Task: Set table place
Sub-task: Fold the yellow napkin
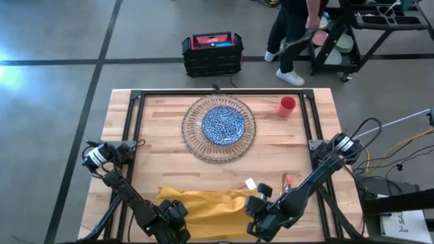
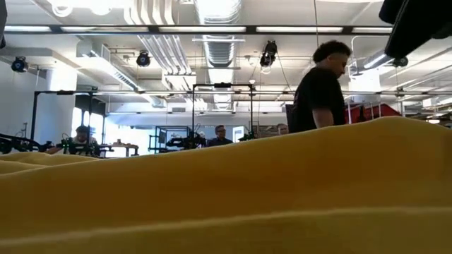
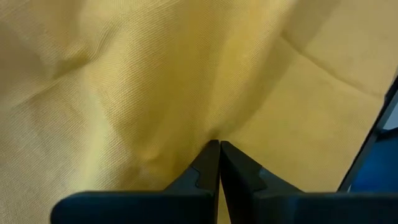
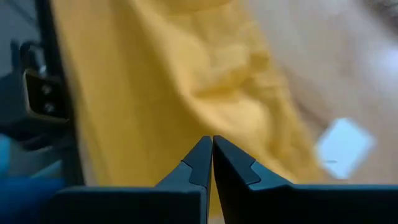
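One pincer, the left gripper (image 3: 219, 144), pinches the yellow napkin (image 1: 203, 203) closed; lift evenly, keeping cloth taut

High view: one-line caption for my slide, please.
One tool, the left tool, pinches the yellow napkin at the table's near edge; blue-patterned plate on glass charger, red cup beside.

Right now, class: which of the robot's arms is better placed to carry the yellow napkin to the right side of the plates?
Probably the right. Only the left gripper pinches the napkin, but the right sits nearer that side of the blue plate.
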### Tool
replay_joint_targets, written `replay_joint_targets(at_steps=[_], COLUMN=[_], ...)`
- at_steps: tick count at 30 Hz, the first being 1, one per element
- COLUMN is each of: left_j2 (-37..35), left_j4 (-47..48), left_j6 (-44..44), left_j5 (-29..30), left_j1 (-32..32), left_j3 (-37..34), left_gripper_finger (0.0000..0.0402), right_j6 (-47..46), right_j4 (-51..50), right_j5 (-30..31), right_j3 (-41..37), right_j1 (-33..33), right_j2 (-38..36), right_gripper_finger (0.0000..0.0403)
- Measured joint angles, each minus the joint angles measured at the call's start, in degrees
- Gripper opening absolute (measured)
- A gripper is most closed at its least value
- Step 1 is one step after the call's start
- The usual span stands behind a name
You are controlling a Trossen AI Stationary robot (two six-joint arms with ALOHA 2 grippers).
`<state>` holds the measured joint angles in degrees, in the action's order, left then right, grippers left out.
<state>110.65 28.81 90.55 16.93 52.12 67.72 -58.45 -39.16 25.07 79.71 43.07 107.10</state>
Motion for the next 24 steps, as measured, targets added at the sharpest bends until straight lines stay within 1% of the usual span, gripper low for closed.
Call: replay_joint_targets(at_steps=[5, 8, 12, 18, 21, 24], left_j2=[0.0, 0.0, 0.0, 0.0, -0.1, -0.3], left_j4=[0.4, 0.8, 1.0, 1.7, 2.8, 2.9], left_j6=[0.0, 0.0, 0.0, -0.7, -1.8, -4.0], left_j5=[0.6, 1.4, 1.6, 2.5, 2.7, 1.9], left_j1=[-0.1, -0.2, -0.3, -0.6, -1.5, -2.8], left_j3=[0.0, -0.1, -0.1, -0.1, -0.1, -0.1], left_gripper_finger=[0.0, 0.0, 0.0, 0.0, 0.0, 0.0], right_j6=[1.7, 0.1, -3.2, -8.0, -8.6, -7.7], right_j4=[8.7, 9.6, 10.1, 10.2, 8.7, 8.0], right_j5=[-5.9, -7.7, -12.1, -13.4, -15.7, -15.8], right_j3=[-0.7, -0.7, -0.5, -0.5, -0.8, -0.8], right_j1=[-0.1, 0.0, 0.6, 4.6, 6.3, 7.0], right_j2=[5.7, 9.0, 11.8, 11.4, 9.7, 7.2], right_gripper_finger=[0.0, 0.0, 0.0, 0.0, 0.0, 0.0])
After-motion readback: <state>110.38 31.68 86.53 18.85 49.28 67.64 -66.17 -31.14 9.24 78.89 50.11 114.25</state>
